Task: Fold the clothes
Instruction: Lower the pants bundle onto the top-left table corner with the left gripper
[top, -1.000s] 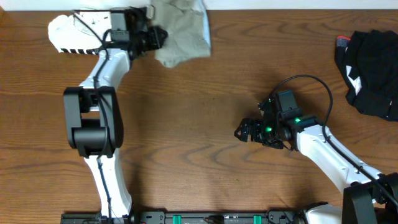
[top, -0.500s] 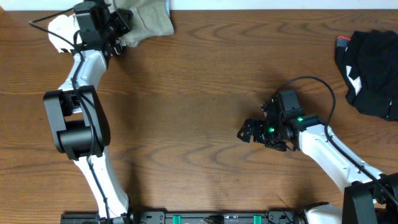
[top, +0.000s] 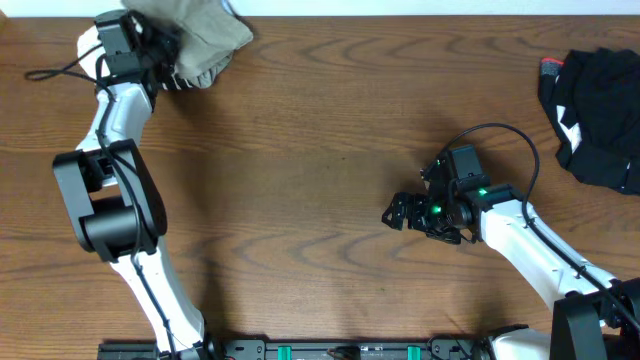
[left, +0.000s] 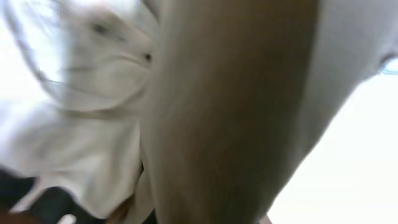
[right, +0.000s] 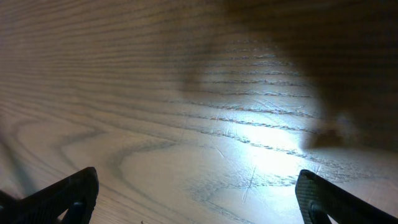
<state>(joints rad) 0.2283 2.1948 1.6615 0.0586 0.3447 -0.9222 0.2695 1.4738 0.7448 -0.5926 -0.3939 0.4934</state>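
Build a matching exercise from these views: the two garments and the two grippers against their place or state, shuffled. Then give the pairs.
1 khaki garment
2 black garment
3 left gripper
4 right gripper

A open above bare table
B bunched at the far left corner
C shut on cloth
D lying at the right edge

Pairs: 1-B, 2-D, 3-C, 4-A.
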